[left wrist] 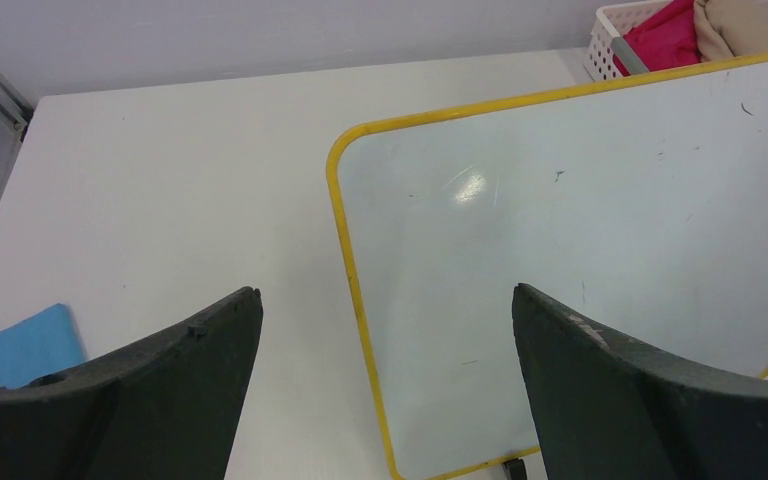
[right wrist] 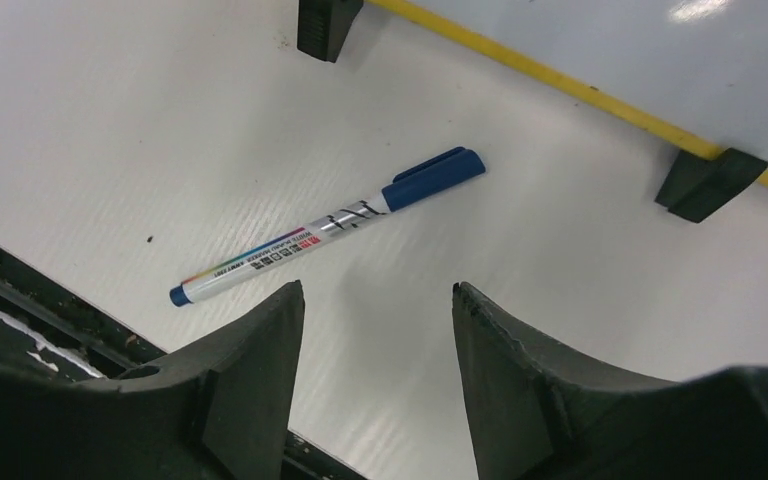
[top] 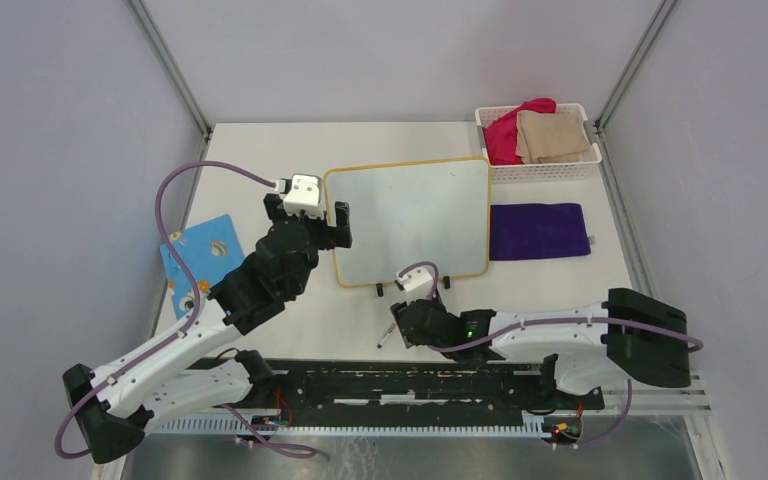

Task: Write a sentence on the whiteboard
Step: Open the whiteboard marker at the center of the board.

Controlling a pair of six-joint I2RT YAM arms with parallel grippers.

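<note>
The whiteboard (top: 410,215) lies on the table, yellow-rimmed, with two black feet (right wrist: 708,182) at its near edge. No sentence shows on it, only faint specks. My left gripper (top: 328,232) is open and empty above the board's left rim; in the left wrist view the rim (left wrist: 352,290) runs between my fingers (left wrist: 385,300). A blue-capped marker (top: 384,336) lies on the table near the front edge. My right gripper (top: 398,322) is open and empty just behind the marker (right wrist: 330,228), which lies ahead of my fingertips (right wrist: 378,290) without touching them.
A blue flat card (top: 205,250) lies left of the board, partly under my left arm. A white basket (top: 538,140) of red and tan cloths stands at the back right. A purple cloth (top: 538,230) lies right of the board. A black rail (top: 410,385) runs along the front.
</note>
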